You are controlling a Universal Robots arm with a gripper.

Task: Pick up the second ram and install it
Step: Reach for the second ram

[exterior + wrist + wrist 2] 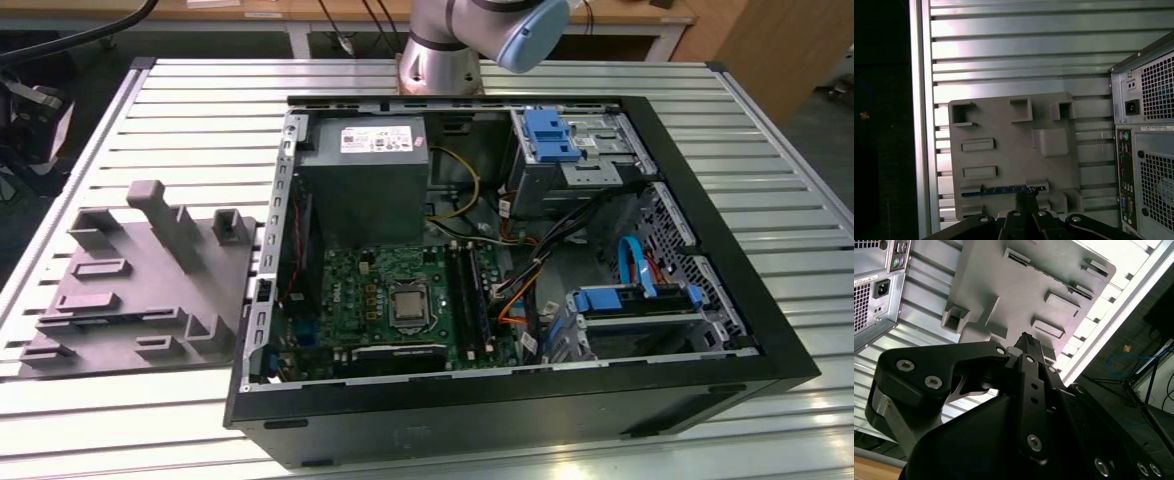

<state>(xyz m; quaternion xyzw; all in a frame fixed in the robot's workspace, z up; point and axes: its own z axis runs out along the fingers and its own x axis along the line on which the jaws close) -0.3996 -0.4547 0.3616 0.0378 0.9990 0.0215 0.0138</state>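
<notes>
The second ram (990,191) shows in the first wrist view as a thin blue strip standing on edge in a slot of the grey holder tray (1009,125). My gripper (1026,195) hangs well above the tray. Its dark fingertips are pressed together with nothing between them, and they overlap one end of the strip in the picture. In the second wrist view the gripper (1028,340) is also shut, with the tray (1019,285) far beyond it. The exterior view shows the tray (134,290) on its left, beside the open computer case (787,350).
The case lies open on the slatted metal table (174,110), with the motherboard (387,290), power supply (360,180) and blue drive brackets (547,135) inside. The case's rear panel (1149,150) stands close beside the tray. The table's edge (919,125) runs along the tray's other side.
</notes>
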